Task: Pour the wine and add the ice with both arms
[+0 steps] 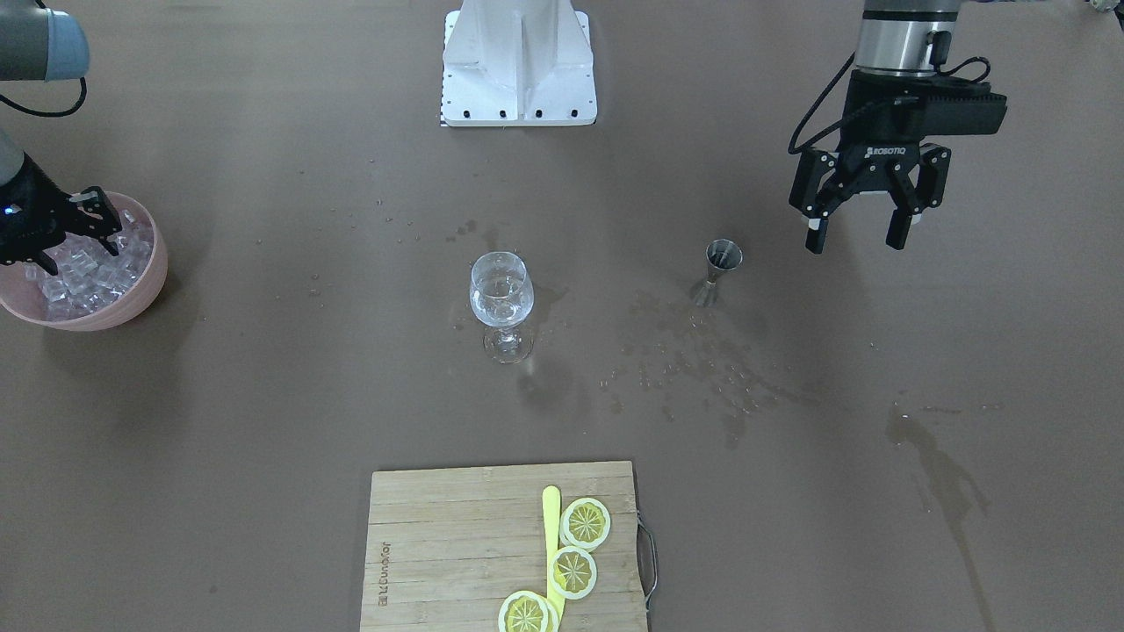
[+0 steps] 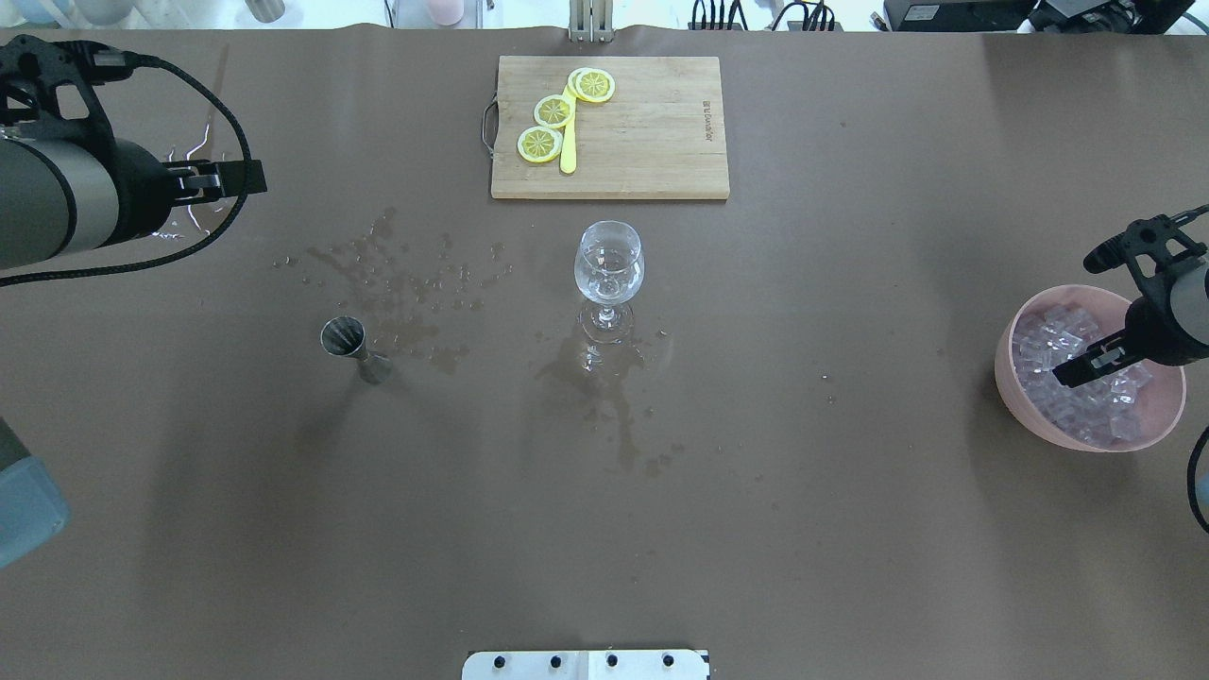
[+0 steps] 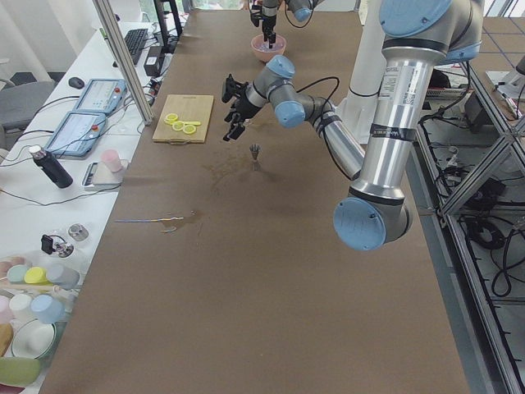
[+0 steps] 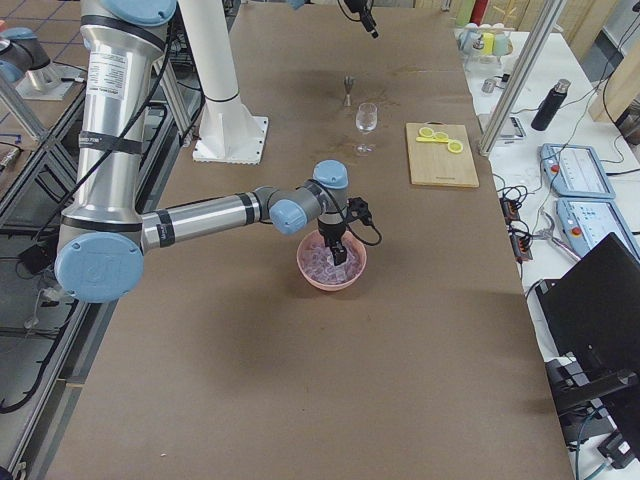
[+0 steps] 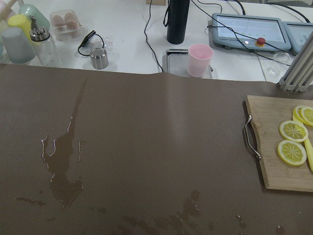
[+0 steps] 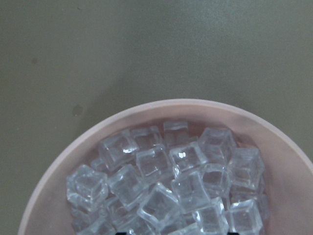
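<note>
Right gripper [image 1: 75, 246]: positioned over the pink bowl [image 1: 132, 300] at the robot's right end of the table [image 1: 263, 395]; fingers lowered to the heap of ice [image 1: 88, 274]; jaws spread apart; whether a cube sits between them cannot be told.

Ice: many clear cubes piled in the pink bowl; wrist view shows them filling it to near the rim.

Left gripper [image 1: 856, 241]: raised above the table, pointing down; jaws wide, nothing between them; near the metal jigger [image 1: 723, 263] but apart from it.

Jigger: upright on the table; scattered droplets and wet patches [image 1: 694, 360] on the surface beside it.

Wine glass [image 1: 501, 294]: upright at table centre, between jigger and bowl, well apart from both; a clear liquid inside; damp marks round its foot.

Cutting board [image 1: 439, 544]: at the table edge far from the robot; carries 4 lemon slices [image 1: 586, 523] and 1 yellow knife [image 1: 551, 518].

White stand [image 1: 518, 66]: at the robot's side of the table.
</note>
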### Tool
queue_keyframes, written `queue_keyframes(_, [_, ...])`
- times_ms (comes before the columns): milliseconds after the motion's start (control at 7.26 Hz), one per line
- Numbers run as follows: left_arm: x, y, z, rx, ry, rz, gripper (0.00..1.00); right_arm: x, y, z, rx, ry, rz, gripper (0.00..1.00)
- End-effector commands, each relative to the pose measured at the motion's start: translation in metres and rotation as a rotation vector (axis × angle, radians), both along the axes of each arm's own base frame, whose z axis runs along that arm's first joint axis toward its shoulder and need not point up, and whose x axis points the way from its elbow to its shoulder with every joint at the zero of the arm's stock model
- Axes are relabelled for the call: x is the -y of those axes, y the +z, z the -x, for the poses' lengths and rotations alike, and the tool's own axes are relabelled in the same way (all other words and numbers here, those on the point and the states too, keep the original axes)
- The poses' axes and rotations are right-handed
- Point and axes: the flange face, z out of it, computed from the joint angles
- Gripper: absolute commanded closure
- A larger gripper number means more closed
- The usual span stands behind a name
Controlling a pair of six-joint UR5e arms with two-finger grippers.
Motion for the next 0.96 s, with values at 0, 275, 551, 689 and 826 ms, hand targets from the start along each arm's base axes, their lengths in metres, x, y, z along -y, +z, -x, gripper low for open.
queue_keyframes(0, [0.0000, -0.0002, 0.0000, 0.000, 0.000, 0.000, 0.03, -0.0006, 0.0012, 0.0013, -0.004, -0.003, 0.003, 0.32])
queue_keyframes(275, [0.0001, -0.0009, -0.0003, -0.002, 0.001, -0.001, 0.03, -0.0006, 0.0037, 0.0015, -0.007, -0.012, 0.002, 0.32])
queue_keyframes(551, [-0.0002, -0.0023, -0.0001, -0.004, 0.001, -0.003, 0.03, -0.0010, 0.0052, 0.0012, -0.009, -0.016, 0.000, 0.45])
queue_keyframes(689, [-0.0002, -0.0023, -0.0001, -0.004, 0.001, -0.003, 0.03, -0.0007, 0.0042, 0.0006, -0.007, -0.017, -0.004, 0.48])
queue_keyframes(826, [-0.0003, -0.0015, 0.0001, -0.003, 0.001, -0.002, 0.03, -0.0003, 0.0037, 0.0009, -0.008, -0.022, -0.008, 0.65])
